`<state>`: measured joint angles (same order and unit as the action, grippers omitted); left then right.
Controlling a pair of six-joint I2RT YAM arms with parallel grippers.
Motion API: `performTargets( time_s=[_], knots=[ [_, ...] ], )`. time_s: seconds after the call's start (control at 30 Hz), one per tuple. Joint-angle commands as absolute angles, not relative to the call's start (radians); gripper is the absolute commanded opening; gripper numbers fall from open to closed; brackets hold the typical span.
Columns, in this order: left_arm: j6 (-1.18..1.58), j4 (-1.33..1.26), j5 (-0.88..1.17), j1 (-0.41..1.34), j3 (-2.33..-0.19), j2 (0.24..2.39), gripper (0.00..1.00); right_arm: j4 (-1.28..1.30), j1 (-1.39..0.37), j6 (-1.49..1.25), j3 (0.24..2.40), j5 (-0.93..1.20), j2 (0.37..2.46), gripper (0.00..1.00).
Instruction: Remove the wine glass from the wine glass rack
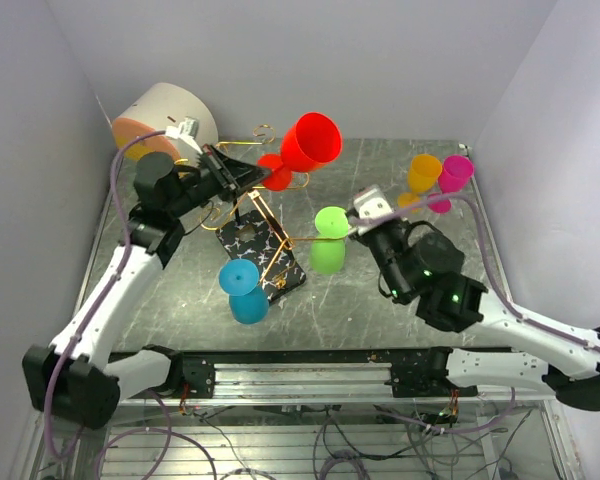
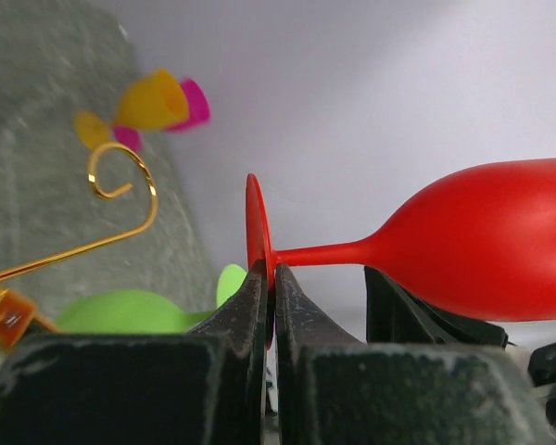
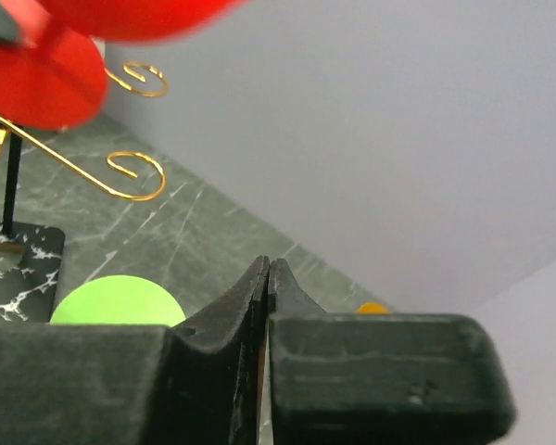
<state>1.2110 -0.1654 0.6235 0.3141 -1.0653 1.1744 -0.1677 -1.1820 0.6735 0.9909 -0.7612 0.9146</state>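
Observation:
My left gripper [image 1: 252, 177] [image 2: 271, 269] is shut on the round foot of a red wine glass [image 1: 310, 140] [image 2: 482, 241]. It holds the glass sideways in the air, bowl pointing right. The foot also shows in the right wrist view [image 3: 37, 79], just above a gold arm of the wine glass rack [image 3: 134, 176]. The rack [image 1: 248, 238] has gold scroll arms [image 2: 120, 185], a black post and a black veined base. I cannot tell whether the foot touches the wire. My right gripper [image 1: 358, 212] [image 3: 269, 264] is shut and empty, beside a green glass [image 1: 329, 250].
The green glass [image 3: 116, 298] [image 2: 120, 311] and a blue glass [image 1: 245, 295] hang at the rack's arms. An orange glass [image 1: 423, 172] and a magenta glass [image 1: 454, 172] stand at the back right. A beige drum [image 1: 165, 115] sits in the back left corner. Walls close three sides.

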Motion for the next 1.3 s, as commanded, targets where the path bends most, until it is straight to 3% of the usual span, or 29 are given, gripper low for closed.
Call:
performTargets(
  time_s=[0.0, 0.23, 0.4, 0.43, 0.57, 0.63, 1.07, 1.27],
  knots=[
    [0.963, 0.007, 0.403, 0.293, -1.068, 1.019, 0.07, 0.045, -1.084, 0.425, 1.130, -0.849, 1.009, 0.00],
    [0.784, 0.162, 0.228, 0.293, -1.088, 0.827, 0.07, 0.457, -0.685, -0.011, 1.517, -0.337, 1.196, 0.00],
    [0.729, 0.229, 0.203, 0.293, -1.086, 0.794, 0.07, 0.597, -0.628, -0.128, 1.785, 0.008, 1.359, 0.00],
    [0.721, 0.235, 0.201, 0.293, -1.079, 0.790, 0.07, 0.602, -0.621, -0.145, 1.813, 0.066, 1.372, 0.04],
    [0.706, 0.237, 0.201, 0.293, -1.060, 0.777, 0.07, 0.518, -0.608, -0.203, 1.825, 0.335, 1.373, 0.39],
    [0.699, 0.242, 0.205, 0.293, -1.060, 0.776, 0.07, 0.485, -0.607, -0.229, 1.817, 0.417, 1.367, 0.43],
    [0.698, 0.234, 0.216, 0.293, -1.066, 0.772, 0.07, 0.434, -0.606, -0.275, 1.761, 0.552, 1.338, 0.42],
    [0.692, 0.253, 0.211, 0.293, -1.069, 0.768, 0.07, 0.432, -0.607, -0.267, 1.744, 0.483, 1.300, 0.39]
  ],
)
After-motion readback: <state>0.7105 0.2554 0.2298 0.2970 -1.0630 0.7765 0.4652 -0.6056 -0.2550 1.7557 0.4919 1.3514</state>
